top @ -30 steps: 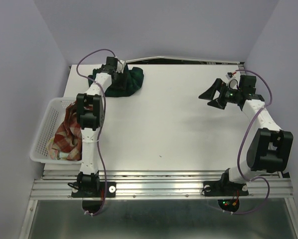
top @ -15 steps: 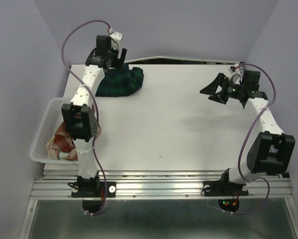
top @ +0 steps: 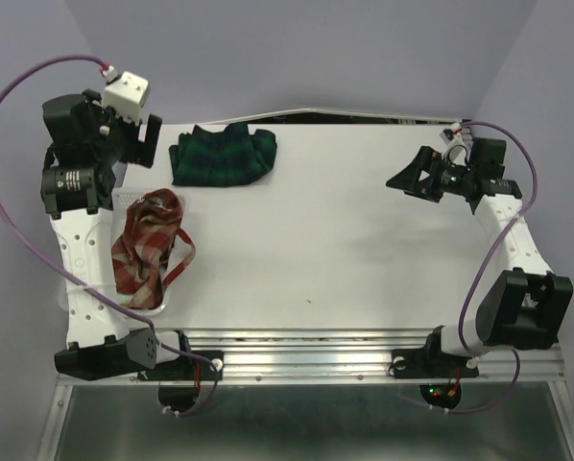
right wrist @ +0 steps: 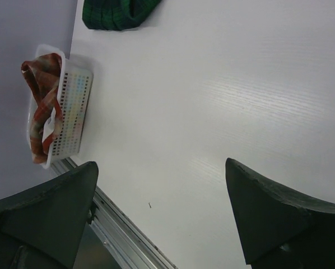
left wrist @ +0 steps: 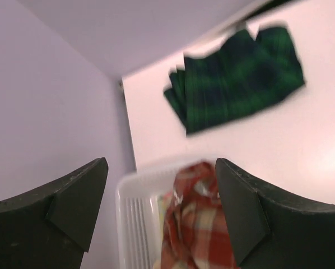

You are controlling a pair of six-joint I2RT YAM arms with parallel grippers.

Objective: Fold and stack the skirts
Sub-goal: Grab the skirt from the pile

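Left gripper (left wrist: 161, 163) has lifted off the green plaid skirt (top: 222, 156), far left; it and right gripper (right wrist: 162, 163) gape empty.

Probably a lab, bare lavender walls (top: 316, 48), white table (top: 364, 259)

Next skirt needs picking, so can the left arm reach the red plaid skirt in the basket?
Probably yes: the left gripper hangs open above the red plaid skirt, which lies uncovered in the basket.

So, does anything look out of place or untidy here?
Yes: the red plaid skirt is crumpled in the white basket and spills over its rim, one loop hanging out. The green skirt lies folded.
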